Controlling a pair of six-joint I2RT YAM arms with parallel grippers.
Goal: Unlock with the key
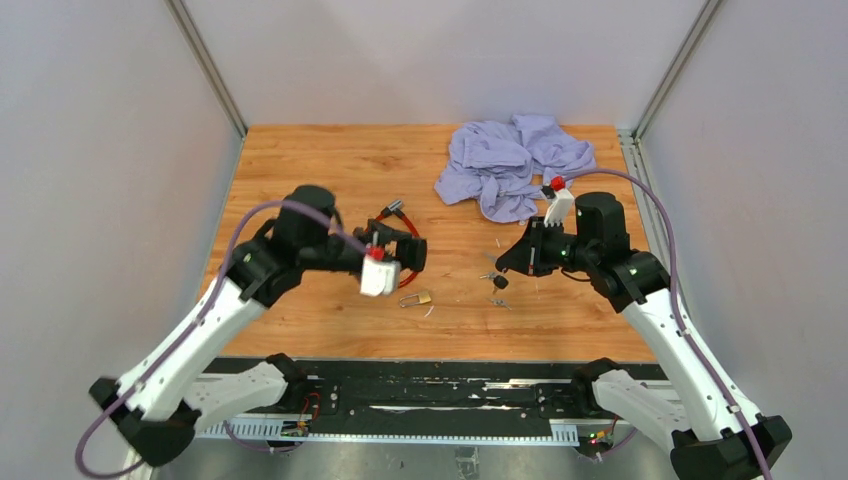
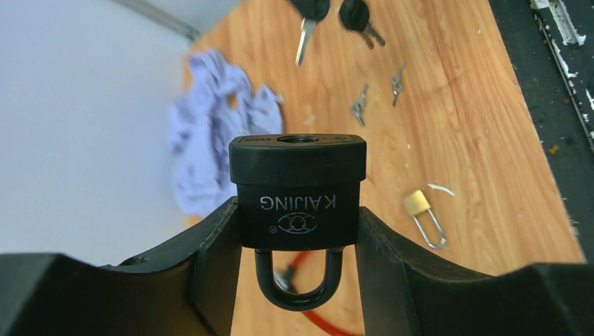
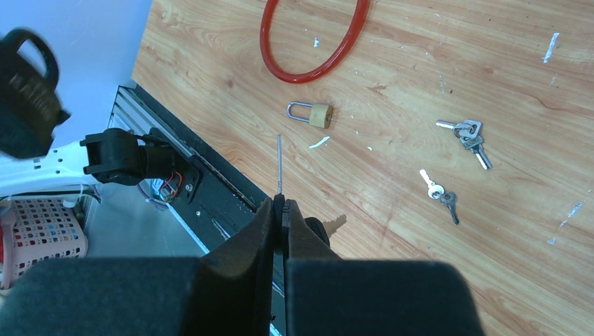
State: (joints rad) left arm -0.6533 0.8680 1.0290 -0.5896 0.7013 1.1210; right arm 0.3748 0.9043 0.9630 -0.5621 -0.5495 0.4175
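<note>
The left end effector (image 2: 298, 234), jaws half-spread, clamps the black padlock (image 2: 298, 189), keyway facing out. The right end effector (image 3: 279, 210) is pinched shut on what seems the key (image 3: 279, 164) (seen edge-on). They hang well apart above the table (image 1: 330, 160); a skewed approach could twist the key loose.

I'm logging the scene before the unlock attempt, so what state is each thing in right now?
Black KAIJING padlock: clamped between left fingers, shackle closed, keyhole empty.
Black-headed key: pinched in shut right fingers, clear of the padlock.
Small brass padlock: lying on the wooden table, shackle closed.
Loose silver keys: lying on the table.
Red cable loop: lying flat.
Lilac cloth: crumpled.
</note>
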